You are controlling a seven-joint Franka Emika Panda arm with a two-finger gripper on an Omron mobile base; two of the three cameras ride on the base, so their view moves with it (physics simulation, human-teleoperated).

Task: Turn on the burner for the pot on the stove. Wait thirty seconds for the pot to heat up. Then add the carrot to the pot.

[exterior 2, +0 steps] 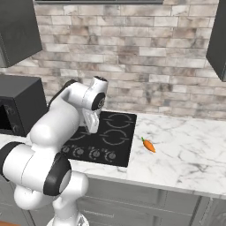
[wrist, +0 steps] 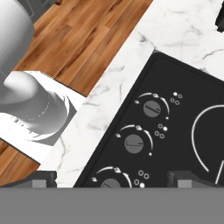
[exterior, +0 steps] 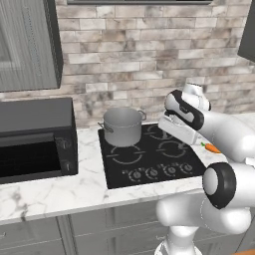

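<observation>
The grey pot [exterior: 122, 127] stands on the back-left ring of the black stove [exterior: 149, 155], whose knobs [exterior: 152, 173] run along its front edge. On the marble counter right of the stove [exterior 2: 120, 132] lies the orange carrot [exterior 2: 148, 145], also seen past my forearm [exterior: 212, 147]. My gripper [wrist: 114, 178] hovers above the knob row, pointing down. Its fingertips [wrist: 43, 177] stand far apart, open, with nothing between them. Below it are three knobs [wrist: 151, 108] of the stove [wrist: 183, 83]. The hand hangs over the cooktop's middle [exterior: 173, 132] [exterior 2: 92, 128].
A black microwave-like box [exterior: 35, 142] sits on the counter left of the stove [exterior 2: 17, 106]. A brick wall rises behind, with dark cabinets [exterior: 27, 45] overhead. Bare marble counter [exterior 2: 185, 145] stretches to the right. Wooden floor [wrist: 78, 39] shows past the counter edge.
</observation>
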